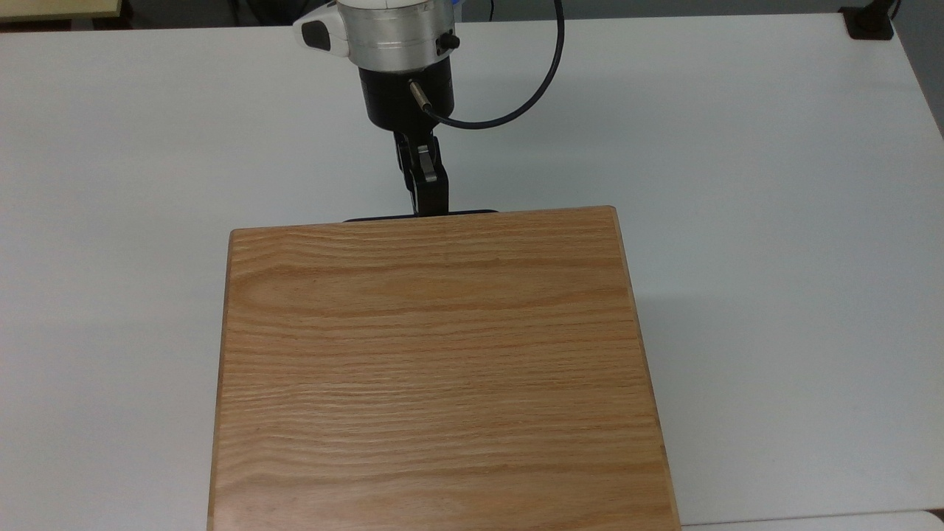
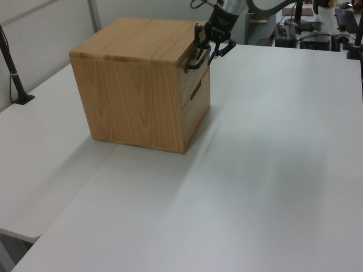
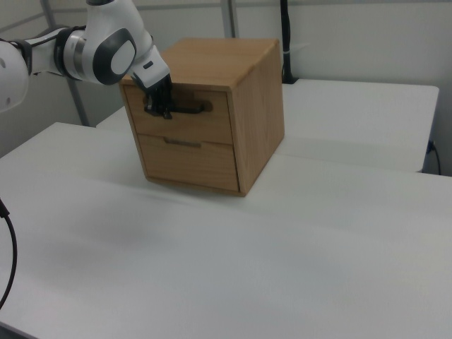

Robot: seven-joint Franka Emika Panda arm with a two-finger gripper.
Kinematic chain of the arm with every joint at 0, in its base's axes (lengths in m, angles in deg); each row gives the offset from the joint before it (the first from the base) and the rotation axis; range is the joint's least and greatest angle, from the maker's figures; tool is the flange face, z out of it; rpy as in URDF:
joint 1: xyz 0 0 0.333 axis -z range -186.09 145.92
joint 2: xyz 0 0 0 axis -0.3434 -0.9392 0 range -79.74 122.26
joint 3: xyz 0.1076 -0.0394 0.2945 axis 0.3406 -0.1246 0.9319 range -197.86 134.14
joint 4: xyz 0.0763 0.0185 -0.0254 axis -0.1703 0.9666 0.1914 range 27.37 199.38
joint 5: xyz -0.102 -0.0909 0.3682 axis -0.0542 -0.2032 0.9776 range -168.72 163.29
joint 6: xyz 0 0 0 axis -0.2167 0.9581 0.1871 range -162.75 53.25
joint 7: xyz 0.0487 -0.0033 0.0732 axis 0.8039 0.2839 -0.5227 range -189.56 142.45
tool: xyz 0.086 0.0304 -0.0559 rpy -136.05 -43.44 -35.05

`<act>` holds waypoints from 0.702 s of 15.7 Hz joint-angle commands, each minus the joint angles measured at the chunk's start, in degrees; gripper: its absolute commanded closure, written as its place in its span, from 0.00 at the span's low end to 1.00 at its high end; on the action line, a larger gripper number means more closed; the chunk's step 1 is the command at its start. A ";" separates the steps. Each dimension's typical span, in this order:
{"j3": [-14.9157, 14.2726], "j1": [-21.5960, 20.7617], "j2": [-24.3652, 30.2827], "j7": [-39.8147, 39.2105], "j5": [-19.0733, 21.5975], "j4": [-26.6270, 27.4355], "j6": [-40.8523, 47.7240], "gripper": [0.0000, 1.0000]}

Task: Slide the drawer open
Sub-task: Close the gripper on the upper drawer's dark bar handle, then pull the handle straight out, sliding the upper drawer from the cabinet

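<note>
The top drawer [image 3: 180,113] sits flush in the front of the wooden cabinet [image 1: 442,369], with a second drawer [image 3: 189,157] under it, also shut. The cabinet stands on the white table [image 1: 774,221], near the far edge in the left view. From the top view I get only the cabinet's lid and a thin dark strip of the top drawer's handle [image 1: 420,215] poking out past its upper edge; the drawer fronts themselves are hidden there. The right view gives me both fronts squarely, the dark bar handle [image 3: 185,108] on the upper one and a slim recessed pull on the lower. The left view shows the same fronts edge-on, with the handle [image 2: 198,58] standing out from the wood.

My gripper [image 2: 207,50] is at that handle. In the left view my fingers [image 2: 220,50] are spread, one to each side of the bar, so the jaws are apart and not clamped on it. In the top view the gripper [image 1: 428,193] comes down from the top of the picture and its tip meets the handle strip right of the strip's middle. In the right view it [image 3: 159,104] covers the handle's left end, and my white arm [image 3: 99,49] reaches in from the right view's left.

A black cable [image 1: 516,96] loops off my wrist. A black post [image 2: 12,73] stands clamped at the table's left edge in the left view, well apart from the cabinet.
</note>
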 commanded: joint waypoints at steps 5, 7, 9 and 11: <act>0.04 -0.78 4.49 -0.94 1.53 7.31 -1.76 1.00; 0.04 -0.95 7.30 -1.37 1.53 10.21 -1.23 1.00; 0.04 -1.39 11.07 -3.65 1.62 13.63 0.17 1.00; 0.04 -1.65 16.17 -6.64 2.58 17.33 4.55 1.00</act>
